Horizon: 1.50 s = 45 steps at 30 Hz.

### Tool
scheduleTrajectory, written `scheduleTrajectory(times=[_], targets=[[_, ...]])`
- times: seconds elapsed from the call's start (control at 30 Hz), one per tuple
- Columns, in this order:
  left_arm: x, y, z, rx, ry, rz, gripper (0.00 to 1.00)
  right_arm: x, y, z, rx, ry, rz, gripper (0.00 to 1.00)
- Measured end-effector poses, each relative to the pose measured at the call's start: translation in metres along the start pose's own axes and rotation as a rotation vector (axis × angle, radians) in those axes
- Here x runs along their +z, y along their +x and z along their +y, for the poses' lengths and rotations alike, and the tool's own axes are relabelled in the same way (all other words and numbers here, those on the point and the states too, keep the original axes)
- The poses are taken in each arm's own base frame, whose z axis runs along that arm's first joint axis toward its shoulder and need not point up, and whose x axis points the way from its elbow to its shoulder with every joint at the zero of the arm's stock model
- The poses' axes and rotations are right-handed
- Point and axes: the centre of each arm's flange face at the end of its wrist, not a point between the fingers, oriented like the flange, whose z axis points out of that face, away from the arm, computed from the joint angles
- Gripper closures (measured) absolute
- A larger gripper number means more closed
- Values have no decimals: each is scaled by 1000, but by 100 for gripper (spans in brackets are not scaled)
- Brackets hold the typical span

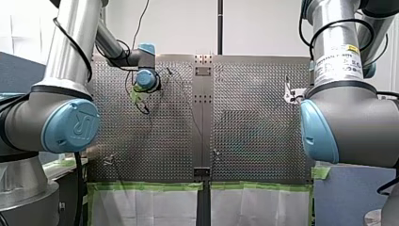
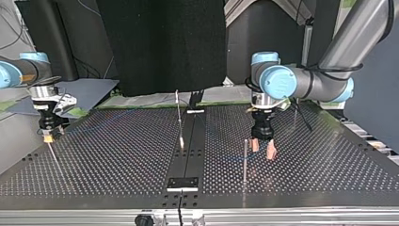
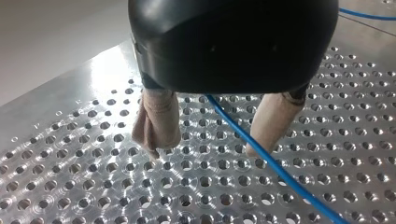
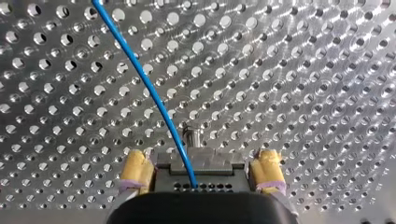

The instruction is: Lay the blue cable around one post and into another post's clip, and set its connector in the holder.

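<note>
My left gripper point(image 3: 205, 147) released astride thin blue cable point(image 4: 154, 98) beside slim metal post point(image 2: 245, 162) | my right gripper point(image 4: 201, 158) released | centre before clenching (I'd go slow)

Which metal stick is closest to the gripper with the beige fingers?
The plain post at the top view's right, standing just beside my left gripper. The middle post stands farther off.

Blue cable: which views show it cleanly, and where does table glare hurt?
Left wrist view: blue cable clear inside the open left tool, glare on the table beside it. Right wrist view: clear, even light. Top view: faint at best. Front view: cannot make it out.
</note>
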Motion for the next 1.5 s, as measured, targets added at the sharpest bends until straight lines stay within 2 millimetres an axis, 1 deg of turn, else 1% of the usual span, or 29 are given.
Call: scheduleTrajectory(times=[0.6,0.77,1.07,1.23,1.5], targets=[[-1,1,-1,-3,2,9,2,-1,-1,0,-5,-11,-10,0],[-5,5,-1,-35,-2,56,2,-1,-1,0,-5,-12,-11,0],[-7,2,0,-117,-13,66,2,-1,-1,0,-5,-12,-11,0],[-5,-3,3,-168,-20,56,2,-1,-1,0,-5,-12,-11,0],[-7,-23,1,-216,-33,7,2,-1,-1,0,-5,-12,-12,0]])
